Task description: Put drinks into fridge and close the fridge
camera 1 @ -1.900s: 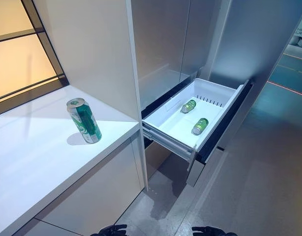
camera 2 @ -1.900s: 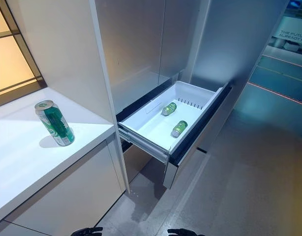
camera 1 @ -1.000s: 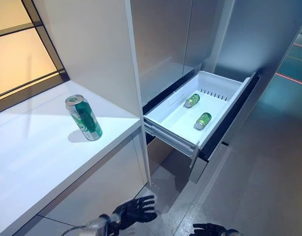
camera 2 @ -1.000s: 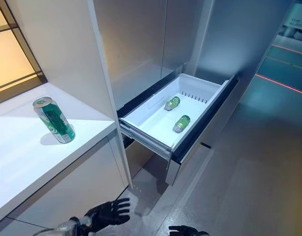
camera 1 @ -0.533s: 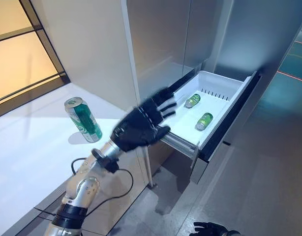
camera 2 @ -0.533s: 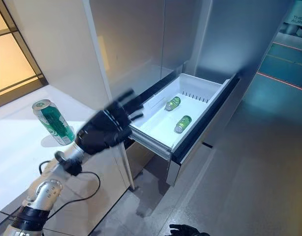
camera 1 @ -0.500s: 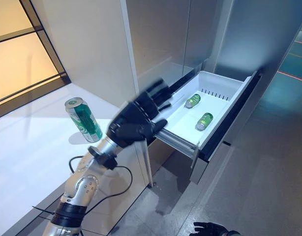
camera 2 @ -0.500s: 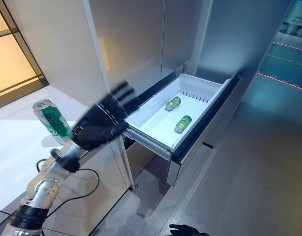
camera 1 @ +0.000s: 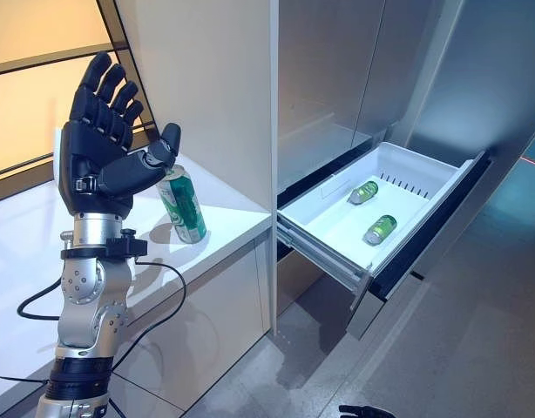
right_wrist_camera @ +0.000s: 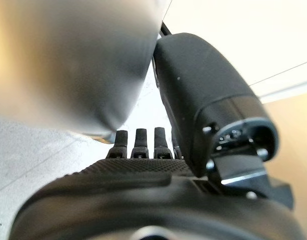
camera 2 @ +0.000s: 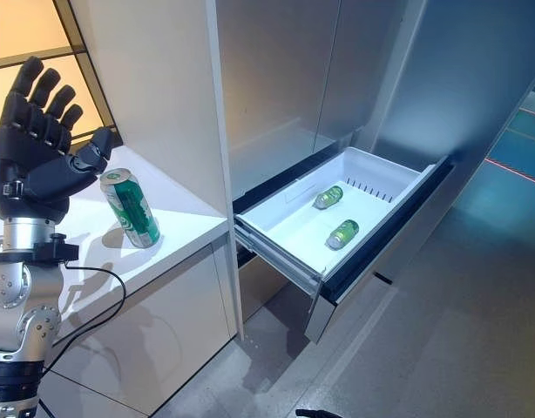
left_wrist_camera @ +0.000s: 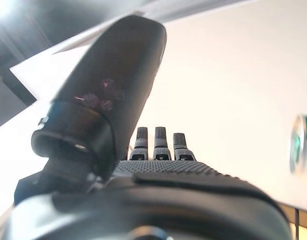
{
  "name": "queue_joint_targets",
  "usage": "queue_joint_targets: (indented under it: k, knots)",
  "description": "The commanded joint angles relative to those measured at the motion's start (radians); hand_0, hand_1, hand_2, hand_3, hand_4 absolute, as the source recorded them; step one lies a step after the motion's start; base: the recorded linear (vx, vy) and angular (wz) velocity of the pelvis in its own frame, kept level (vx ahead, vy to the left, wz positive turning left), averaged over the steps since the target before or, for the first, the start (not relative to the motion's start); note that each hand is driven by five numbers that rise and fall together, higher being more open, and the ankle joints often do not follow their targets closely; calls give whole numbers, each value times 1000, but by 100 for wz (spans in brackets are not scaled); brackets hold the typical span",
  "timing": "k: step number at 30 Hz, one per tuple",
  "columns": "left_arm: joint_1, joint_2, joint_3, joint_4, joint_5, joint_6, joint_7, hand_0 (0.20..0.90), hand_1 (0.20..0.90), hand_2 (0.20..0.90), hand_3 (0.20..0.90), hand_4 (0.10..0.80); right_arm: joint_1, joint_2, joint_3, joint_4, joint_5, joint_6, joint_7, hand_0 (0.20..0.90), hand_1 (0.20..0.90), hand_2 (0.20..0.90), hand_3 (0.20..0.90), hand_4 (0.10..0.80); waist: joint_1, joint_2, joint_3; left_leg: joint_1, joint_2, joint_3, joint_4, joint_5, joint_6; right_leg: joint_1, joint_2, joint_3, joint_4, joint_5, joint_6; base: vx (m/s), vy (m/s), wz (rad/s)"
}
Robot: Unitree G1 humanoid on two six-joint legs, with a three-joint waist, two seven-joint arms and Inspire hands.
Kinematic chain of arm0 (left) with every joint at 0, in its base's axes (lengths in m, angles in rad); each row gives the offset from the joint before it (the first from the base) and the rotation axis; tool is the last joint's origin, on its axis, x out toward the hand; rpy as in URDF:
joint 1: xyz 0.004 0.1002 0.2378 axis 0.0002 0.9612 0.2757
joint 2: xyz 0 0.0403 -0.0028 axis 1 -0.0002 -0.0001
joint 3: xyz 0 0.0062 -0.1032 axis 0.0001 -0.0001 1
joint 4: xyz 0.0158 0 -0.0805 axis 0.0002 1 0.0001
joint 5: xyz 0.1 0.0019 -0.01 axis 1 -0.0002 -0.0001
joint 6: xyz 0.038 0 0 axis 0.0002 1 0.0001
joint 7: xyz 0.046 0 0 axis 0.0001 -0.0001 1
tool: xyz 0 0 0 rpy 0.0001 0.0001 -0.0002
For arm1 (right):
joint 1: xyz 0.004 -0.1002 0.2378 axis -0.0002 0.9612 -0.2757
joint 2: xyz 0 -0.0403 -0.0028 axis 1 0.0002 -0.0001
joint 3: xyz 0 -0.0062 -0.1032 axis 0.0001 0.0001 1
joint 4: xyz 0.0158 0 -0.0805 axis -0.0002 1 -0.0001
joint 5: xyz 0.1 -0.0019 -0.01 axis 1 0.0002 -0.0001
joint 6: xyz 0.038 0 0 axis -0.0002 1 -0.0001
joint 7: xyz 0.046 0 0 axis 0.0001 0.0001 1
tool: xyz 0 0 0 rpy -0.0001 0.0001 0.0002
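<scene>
A tall green can [camera 1: 184,205] stands upright near the edge of the white counter [camera 1: 237,218]. My left hand [camera 1: 100,161] is raised just left of the can, open, with straight fingers and the thumb pointing at the can's top, not touching it. The left wrist view shows its thumb [left_wrist_camera: 113,75] and the can's rim [left_wrist_camera: 299,144]. The fridge's white drawer [camera 1: 422,164] is pulled out, with green cans [camera 1: 366,192] lying inside. My right hand [right_wrist_camera: 143,185] hangs low, open and empty.
A tall white panel [camera 1: 215,78] stands between the counter and the grey fridge doors [camera 1: 337,70]. The drawer's dark front [camera 1: 433,235] juts out over the grey floor [camera 1: 459,348]. A window [camera 1: 32,78] lies behind the counter.
My left arm has swung up from in front of the drawer to beside the can on the counter, palm open. The camera has turned left, so the whole scene has shifted right.
</scene>
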Motion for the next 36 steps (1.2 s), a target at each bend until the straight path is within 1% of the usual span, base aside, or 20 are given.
queue_joint_targets:
  k: [1,5,7,9,11,14,20,24,36]
  knots:
    - [-131,63,76,11,38,-54,35,900,900,900,900,800,4,2,45,29,-4,20,-2,900,900,900,900,800,-11,16,-20,26,-8,37,11,-95,4,-43,27,-1,64,-52,8,0,0,0]
    - [-111,72,82,88,40,-34,25,900,900,900,900,800,6,-8,41,25,-22,23,8,900,900,900,900,800,-16,19,-18,31,-7,43,13,-97,3,-41,26,3,67,-54,10,0,0,0]
    - [-112,80,82,126,47,-34,25,900,900,900,900,800,4,-12,40,24,-27,25,11,900,900,900,900,800,-17,20,-18,33,-8,45,13,-98,3,-40,26,3,67,-53,11,0,0,0]
    - [-115,86,81,166,48,-15,20,900,900,900,900,800,2,-16,42,20,-27,30,13,900,900,900,900,800,-19,21,-20,34,-7,49,13,-98,2,-38,25,4,66,-54,12,0,0,0]
    - [-120,100,81,199,30,7,1,900,900,900,900,800,-1,-20,43,17,-28,35,16,900,900,900,900,800,-21,24,-21,37,-6,51,13,-99,2,-38,26,5,67,-53,13,0,0,0]
    - [-122,105,77,247,16,18,-37,900,900,900,900,800,-3,-23,40,17,-34,38,20,900,900,900,900,800,-24,25,-23,39,-6,55,13,-100,2,-37,26,7,66,-53,15,0,0,0]
    - [-122,122,73,296,-10,74,-128,900,900,900,900,800,-3,-32,31,15,-46,47,27,900,900,900,900,800,-27,28,-22,42,-5,61,13,-100,1,-35,26,9,66,-52,18,0,0,0]
    - [-127,140,65,321,8,104,-148,900,900,900,900,800,-3,-39,30,7,-48,51,28,900,900,900,900,800,-30,30,-19,45,-5,64,12,-101,1,-33,25,9,66,-52,19,0,0,0]
    - [-170,185,50,372,-18,135,-211,900,900,900,900,800,-2,-49,24,0,-49,62,37,900,900,900,900,800,-43,34,-25,43,-2,80,12,-98,-3,-35,26,16,63,-48,25,2,1,-1]
